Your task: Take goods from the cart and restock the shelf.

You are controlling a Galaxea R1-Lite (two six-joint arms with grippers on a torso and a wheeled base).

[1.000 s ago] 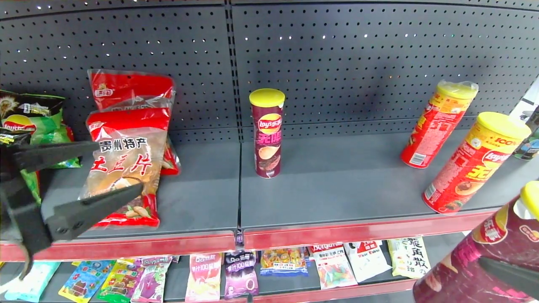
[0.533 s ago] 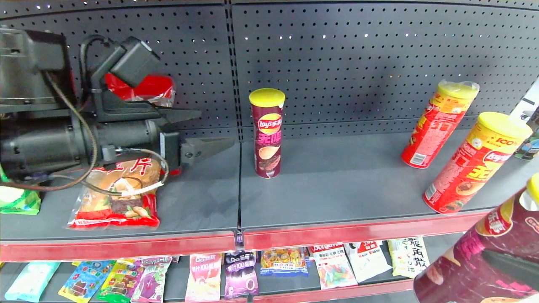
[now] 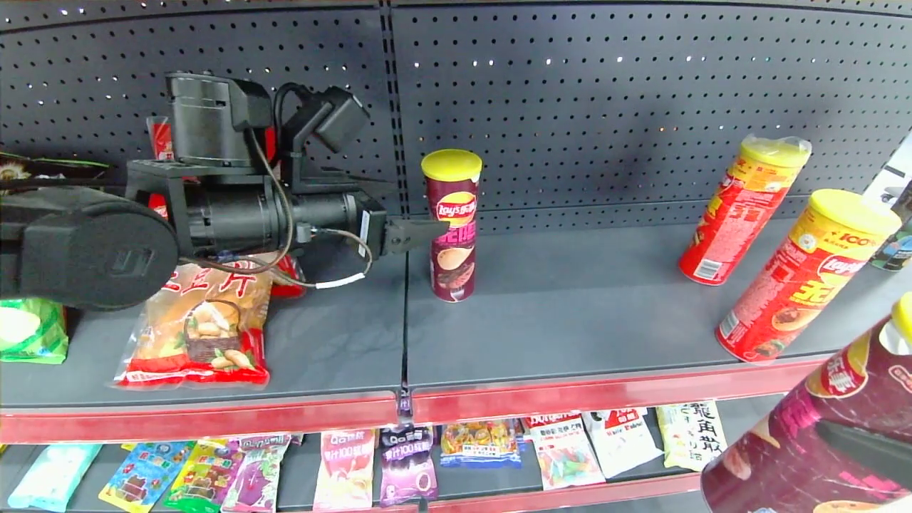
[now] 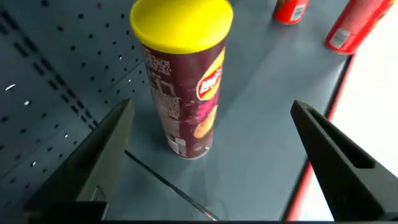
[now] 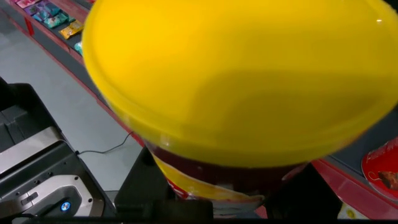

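A maroon chip can with a yellow lid (image 3: 453, 224) stands upright mid-shelf, also seen as the can (image 4: 183, 81). My left gripper (image 3: 419, 219) comes in from the left at the can's height, with its tips just short of it. In the left wrist view the left gripper (image 4: 211, 107) is open, a finger (image 4: 106, 155) on each side and the can ahead between them. At the lower right, my right gripper (image 3: 858, 456) is shut on a second maroon can (image 3: 798, 442). Its yellow lid (image 5: 242, 74) looms close in the right wrist view.
The grey shelf board (image 3: 570, 320) has a red front edge (image 3: 570, 395). Two red cans (image 3: 741, 210) (image 3: 805, 274) lean at the right. Snack bags (image 3: 206, 320) lie at the left under my arm. Small packets (image 3: 406, 463) line the lower shelf. A pegboard backs it.
My left arm has swung in from the far left and stretched right along the shelf, bringing its open gripper up to the standing maroon can. The right gripper's can has barely shifted.
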